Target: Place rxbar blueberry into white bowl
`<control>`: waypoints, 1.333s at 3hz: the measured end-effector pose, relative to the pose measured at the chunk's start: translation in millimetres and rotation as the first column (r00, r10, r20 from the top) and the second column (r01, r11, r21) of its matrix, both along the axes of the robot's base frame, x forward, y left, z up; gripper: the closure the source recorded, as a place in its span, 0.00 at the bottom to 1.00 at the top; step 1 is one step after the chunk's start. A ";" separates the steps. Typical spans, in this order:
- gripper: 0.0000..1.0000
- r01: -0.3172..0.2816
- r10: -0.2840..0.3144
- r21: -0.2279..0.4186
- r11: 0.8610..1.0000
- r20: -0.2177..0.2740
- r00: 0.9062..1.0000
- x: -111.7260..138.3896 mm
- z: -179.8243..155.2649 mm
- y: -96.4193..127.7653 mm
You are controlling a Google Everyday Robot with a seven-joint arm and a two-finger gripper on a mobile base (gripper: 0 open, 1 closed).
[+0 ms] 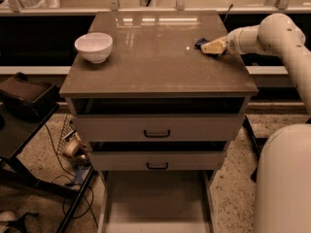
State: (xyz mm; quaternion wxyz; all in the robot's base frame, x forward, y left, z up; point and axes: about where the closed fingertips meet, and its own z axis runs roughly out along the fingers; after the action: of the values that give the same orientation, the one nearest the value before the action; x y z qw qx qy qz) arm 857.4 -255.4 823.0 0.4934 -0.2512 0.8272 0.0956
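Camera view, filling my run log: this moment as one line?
gripper: at dark blue snack bar, cabinet top right | glossy round white bowl: left, empty
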 end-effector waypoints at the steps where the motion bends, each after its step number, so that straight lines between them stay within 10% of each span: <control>1: 1.00 0.003 -0.003 -0.011 1.000 0.002 1.000 0.7 2.1 -1.5; 4: 1.00 0.036 -0.029 -0.238 0.971 0.033 0.999 13.8 61.1 -34.7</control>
State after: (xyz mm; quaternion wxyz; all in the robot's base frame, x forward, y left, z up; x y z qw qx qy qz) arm 871.2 -290.0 884.1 0.4733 -0.2962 0.8295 -0.0161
